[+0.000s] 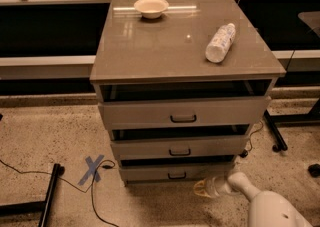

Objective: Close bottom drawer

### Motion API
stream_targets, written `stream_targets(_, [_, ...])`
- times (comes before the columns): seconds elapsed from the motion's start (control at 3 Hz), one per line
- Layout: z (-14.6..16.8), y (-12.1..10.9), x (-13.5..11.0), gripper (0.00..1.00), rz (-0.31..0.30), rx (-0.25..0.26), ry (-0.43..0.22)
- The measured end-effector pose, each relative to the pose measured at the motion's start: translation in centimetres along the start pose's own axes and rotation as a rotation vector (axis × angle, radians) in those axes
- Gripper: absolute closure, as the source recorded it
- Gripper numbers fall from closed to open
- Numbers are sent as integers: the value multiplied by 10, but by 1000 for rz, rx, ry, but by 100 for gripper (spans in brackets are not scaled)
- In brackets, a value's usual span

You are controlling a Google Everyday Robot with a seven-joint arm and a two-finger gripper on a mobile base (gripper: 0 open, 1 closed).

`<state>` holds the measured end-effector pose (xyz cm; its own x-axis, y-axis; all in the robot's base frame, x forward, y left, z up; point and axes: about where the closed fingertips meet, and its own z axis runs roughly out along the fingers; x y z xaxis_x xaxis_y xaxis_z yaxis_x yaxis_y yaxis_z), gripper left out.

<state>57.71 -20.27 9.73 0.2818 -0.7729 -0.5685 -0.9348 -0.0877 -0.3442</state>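
Note:
The bottom drawer [150,173] is the lowest of three in the grey-taupe cabinet [185,51], with a shallow flat front and a small black handle [176,175]. A thin dark gap shows above its front. My gripper [202,188] is low over the floor, just in front of and below the right part of the drawer front, pointing left. It is clear of the handle. My white arm [270,208] comes in from the bottom right.
A white bowl [151,7] and a lying plastic bottle [220,42] are on the cabinet top. The top drawer [183,113] and middle drawer [179,147] show dark gaps above them. A blue tape X [93,169], cables and a black stand leg [49,195] lie on the floor to the left.

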Motion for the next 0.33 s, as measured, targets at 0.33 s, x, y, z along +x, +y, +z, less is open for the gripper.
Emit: stream_targets(0.33, [-18,59,10,100,71,-11,-34])
